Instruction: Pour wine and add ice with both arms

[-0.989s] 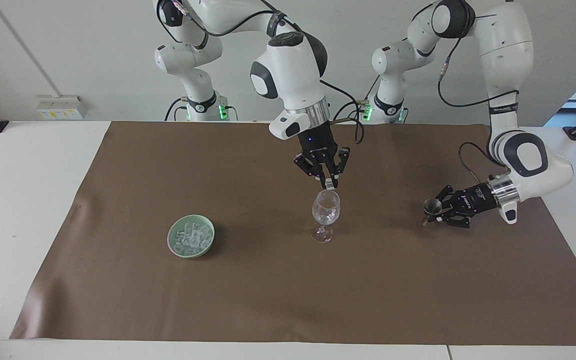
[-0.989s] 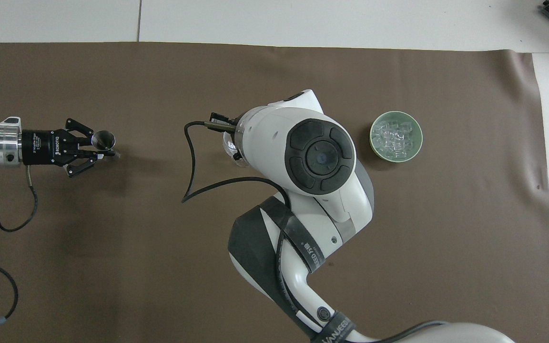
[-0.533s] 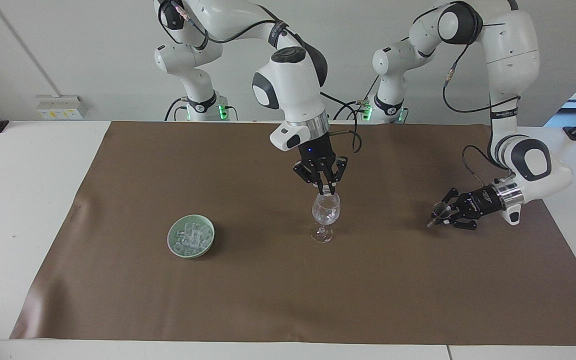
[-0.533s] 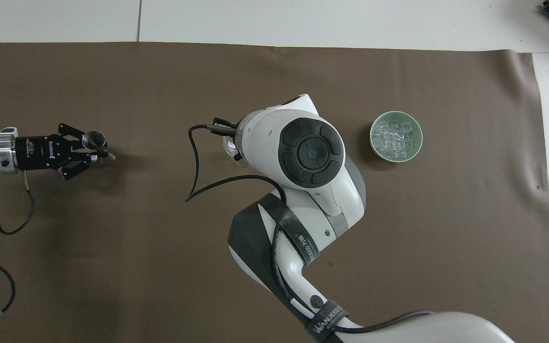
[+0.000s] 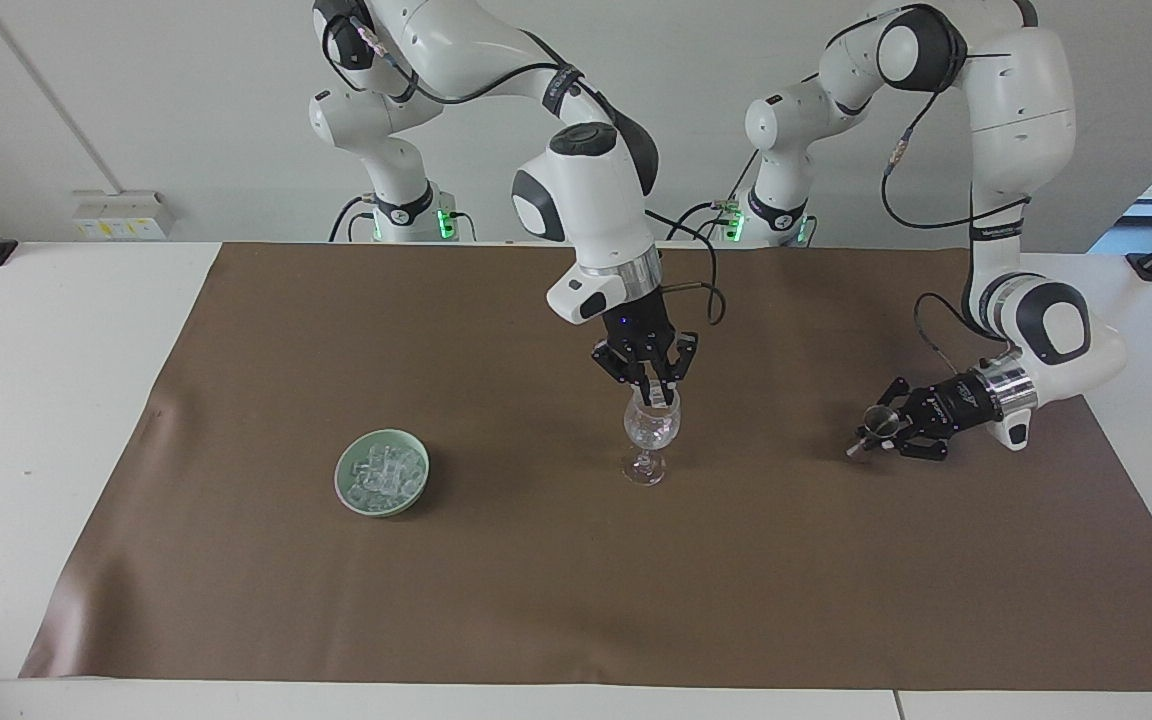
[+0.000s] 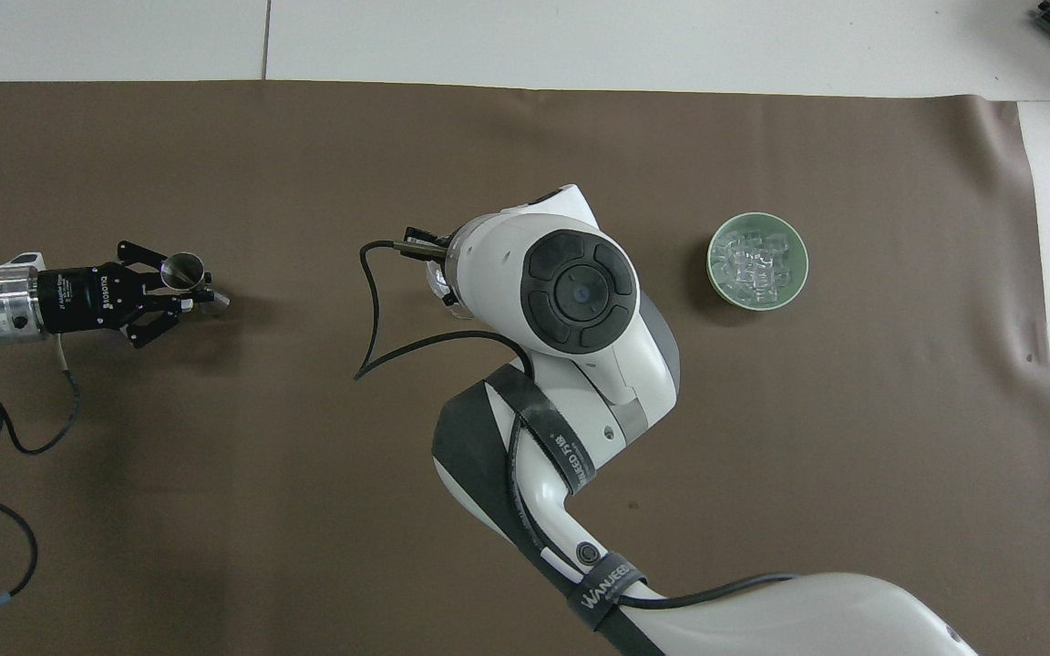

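The right arm reaches from its base to mid-table and blocks part of the overhead view. Its right gripper slants down over the wine glass. A second ago it hung clear above the rim; it has since sunk until the fingertips sit at the mouth of the glass. Those fingers are most likely pinching something. From above, only a sliver of the glass shows past the wrist.

The left gripper is low over the brown cloth toward the left arm's end of the table, lying nearly level. Its fingers are clamped on a small metal measuring cup. It has drawn back a little toward its own end since the earlier frame, and the cup now sits at a slight tilt.

The ice lies heaped in a pale green bowl toward the right arm's end, well apart from the glass and about as far from the robots. Bowl and glass stand where they stood a second ago. The bowl of the glass holds something clear and lumpy, too small to make out.
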You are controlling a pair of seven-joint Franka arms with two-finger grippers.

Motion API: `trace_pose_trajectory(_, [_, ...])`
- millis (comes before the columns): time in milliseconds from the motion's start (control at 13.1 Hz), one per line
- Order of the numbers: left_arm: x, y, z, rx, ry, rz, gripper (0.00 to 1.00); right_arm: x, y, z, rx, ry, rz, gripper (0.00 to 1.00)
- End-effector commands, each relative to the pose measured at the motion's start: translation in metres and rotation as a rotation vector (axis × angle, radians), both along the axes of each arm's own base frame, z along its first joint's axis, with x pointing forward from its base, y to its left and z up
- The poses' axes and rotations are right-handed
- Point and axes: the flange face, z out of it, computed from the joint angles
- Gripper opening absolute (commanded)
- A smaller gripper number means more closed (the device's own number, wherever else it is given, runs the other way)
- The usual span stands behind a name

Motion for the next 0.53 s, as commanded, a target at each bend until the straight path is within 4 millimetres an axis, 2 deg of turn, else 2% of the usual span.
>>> trace_pose_trajectory(0, [-0.005,0.001,-0.003,-0.026,-0.029,0.002,0.0,0.0,0.001,0.003,0.0,-0.02,0.015,0.0])
trace_pose_trajectory(457, [-0.007,0.009,-0.013,-0.029,-0.028,0.014,0.0,0.001,0.0,0.003,-0.008,-0.024,0.019,0.0])
